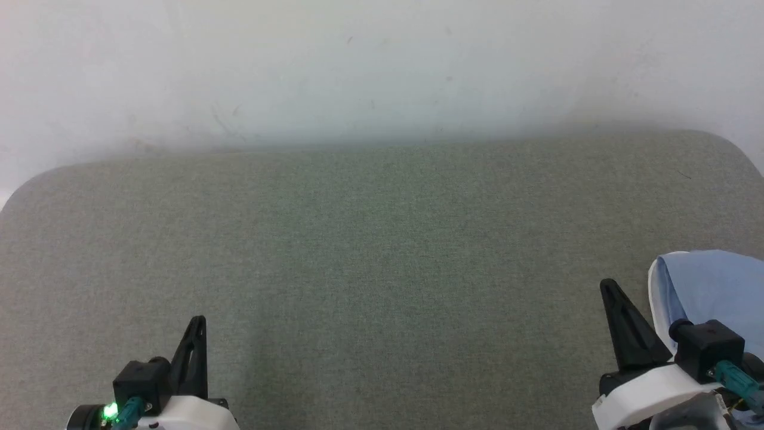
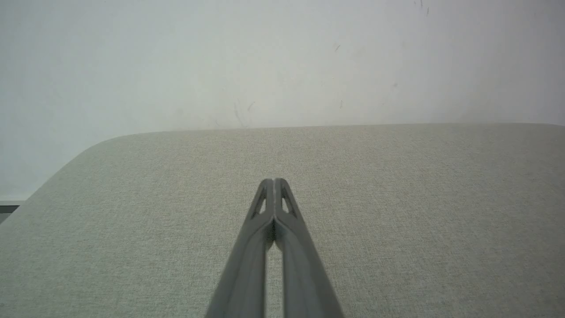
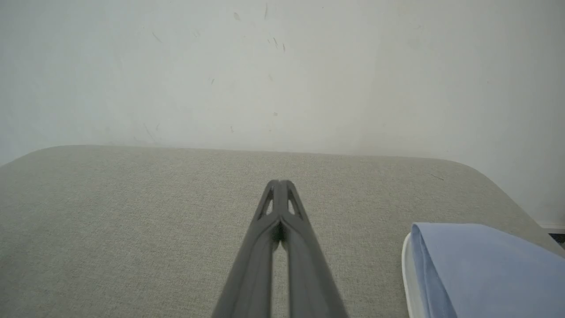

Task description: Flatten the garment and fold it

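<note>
A grey-green fabric tabletop [image 1: 382, 251] spreads out below a pale, scuffed wall [image 1: 382, 60], bare across its middle. The left gripper [image 1: 199, 325] sits at 7 o'clock in the head view, its two dark fingers pressed together with nothing between them, tips pointing toward 12 o'clock. The right gripper [image 1: 609, 288] sits at 5 o'clock, its fingers likewise closed tip to tip on nothing. The garment [image 1: 710, 292], light blue with a white layer showing along its rounded edge, lies at 4 o'clock at the table's right edge, just beside the right gripper on its 3 o'clock side and running out of the picture. In the right wrist view it lies on the tabletop at 4 o'clock, apart from the closed fingers. Whether that gripper's body touches the cloth cannot be told. In the left wrist view the closed fingers reach over bare tabletop toward the wall.
</note>
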Tool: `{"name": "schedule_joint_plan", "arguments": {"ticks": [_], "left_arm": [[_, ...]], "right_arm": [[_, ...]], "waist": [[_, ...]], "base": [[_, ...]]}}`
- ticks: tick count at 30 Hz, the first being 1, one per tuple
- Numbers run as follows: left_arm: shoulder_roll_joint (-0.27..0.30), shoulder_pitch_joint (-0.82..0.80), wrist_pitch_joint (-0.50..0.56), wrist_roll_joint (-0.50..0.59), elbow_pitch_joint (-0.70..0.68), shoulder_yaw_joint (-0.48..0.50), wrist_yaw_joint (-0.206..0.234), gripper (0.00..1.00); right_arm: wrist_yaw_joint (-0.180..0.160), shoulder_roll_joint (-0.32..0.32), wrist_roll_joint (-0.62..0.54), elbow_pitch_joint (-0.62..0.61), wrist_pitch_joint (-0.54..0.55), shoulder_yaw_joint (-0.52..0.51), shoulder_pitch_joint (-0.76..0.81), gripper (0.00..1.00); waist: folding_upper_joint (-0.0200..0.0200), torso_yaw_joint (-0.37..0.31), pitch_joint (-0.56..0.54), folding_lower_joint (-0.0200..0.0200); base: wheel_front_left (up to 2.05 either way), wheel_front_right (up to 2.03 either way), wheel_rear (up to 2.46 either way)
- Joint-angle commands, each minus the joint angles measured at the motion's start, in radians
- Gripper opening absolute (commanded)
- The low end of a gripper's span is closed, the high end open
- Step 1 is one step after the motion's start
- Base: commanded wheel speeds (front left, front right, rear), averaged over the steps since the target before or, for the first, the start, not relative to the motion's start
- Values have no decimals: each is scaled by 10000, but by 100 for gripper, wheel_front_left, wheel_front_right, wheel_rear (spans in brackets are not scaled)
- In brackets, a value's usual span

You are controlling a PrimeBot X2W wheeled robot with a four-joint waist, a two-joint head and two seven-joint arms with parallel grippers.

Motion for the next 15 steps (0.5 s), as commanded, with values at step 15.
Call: {"name": "schedule_joint_plan", "arguments": {"ticks": [15], "left_arm": [[-215,-291,300,380,-237,-17,-3,0]], "right_arm": [[-4,73,-260,166,100,-5,-277,0]], "waist": [[0,-34,-13,0]], "base": [[0,0,0]]}}
